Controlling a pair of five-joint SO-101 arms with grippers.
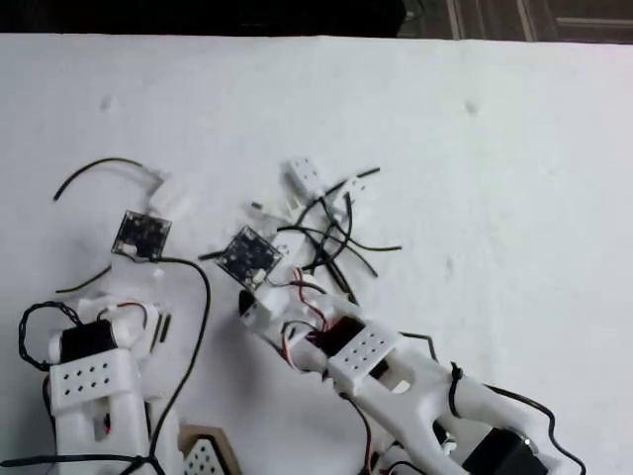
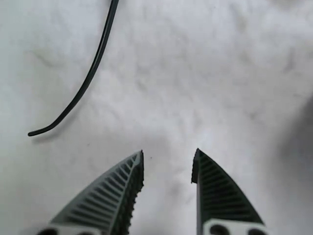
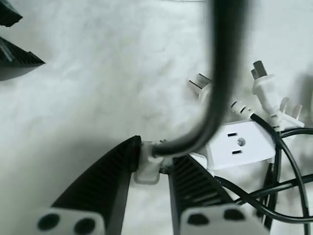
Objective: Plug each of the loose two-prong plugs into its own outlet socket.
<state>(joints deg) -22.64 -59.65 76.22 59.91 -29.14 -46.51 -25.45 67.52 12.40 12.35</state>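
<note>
My right gripper point(image 3: 154, 147) is shut on a small white plug point(image 3: 145, 169), and the plug's black cord point(image 3: 220, 83) rises up past the camera. Just beside its fingertip lies a white outlet socket point(image 3: 239, 142) with two slots facing up. Beyond it lie loose white two-prong plugs point(image 3: 266, 88). In the high view this gripper point(image 1: 255, 309) sits mid-table below a dark patterned square point(image 1: 249, 255). My left gripper point(image 2: 167, 159) stands open over bare table, near a black wire's free end point(image 2: 30, 133). In the high view it point(image 1: 148, 319) is at the lower left.
Another white plug point(image 1: 168, 193) on a curved black wire lies beside a second dark patterned square point(image 1: 141, 235). A white socket block point(image 1: 305, 176) and a tangle of black cords point(image 1: 336, 237) lie at centre. The white table point(image 1: 514, 178) stretches right and back.
</note>
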